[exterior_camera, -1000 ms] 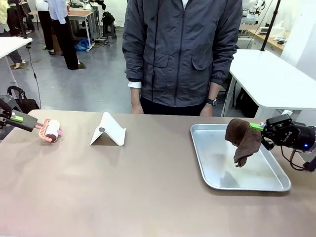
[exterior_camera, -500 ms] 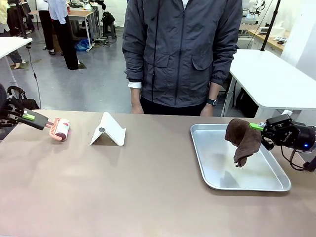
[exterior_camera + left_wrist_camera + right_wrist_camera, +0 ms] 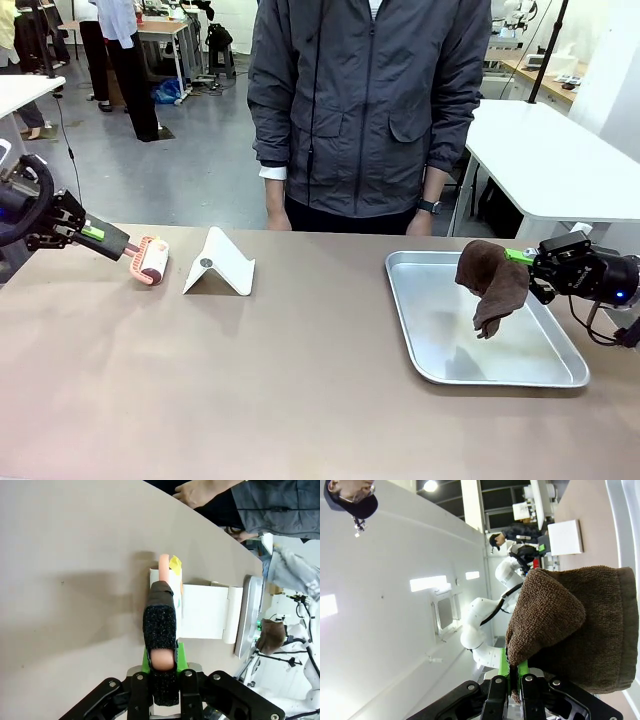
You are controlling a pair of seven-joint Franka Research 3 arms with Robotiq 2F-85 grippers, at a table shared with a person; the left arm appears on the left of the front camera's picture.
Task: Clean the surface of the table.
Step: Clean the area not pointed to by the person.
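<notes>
A: Left arm has pushed in along the far side of the desk (image 3: 300, 390), which spans the whole foreground. The lint roller (image 3: 152, 260) is now just beside the white stand (image 3: 218, 265). Right side unchanged.
B: Risks?
A: The brown cloth (image 3: 492, 283) hangs over the metal tray (image 3: 560, 378); a wipe from there may snag the rim. More sideways travel and the roller knocks the stand.
B: Pincers?
A: Both clamped narrow: the left pincer (image 3: 118, 246) on the roller handle, the right pincer (image 3: 516, 256) on a cloth fold.

Black left tool (image 3: 115, 243), green pads (image 3: 93, 233), screws on its knuckles; black right tool (image 3: 515, 257), small blue light.
</notes>
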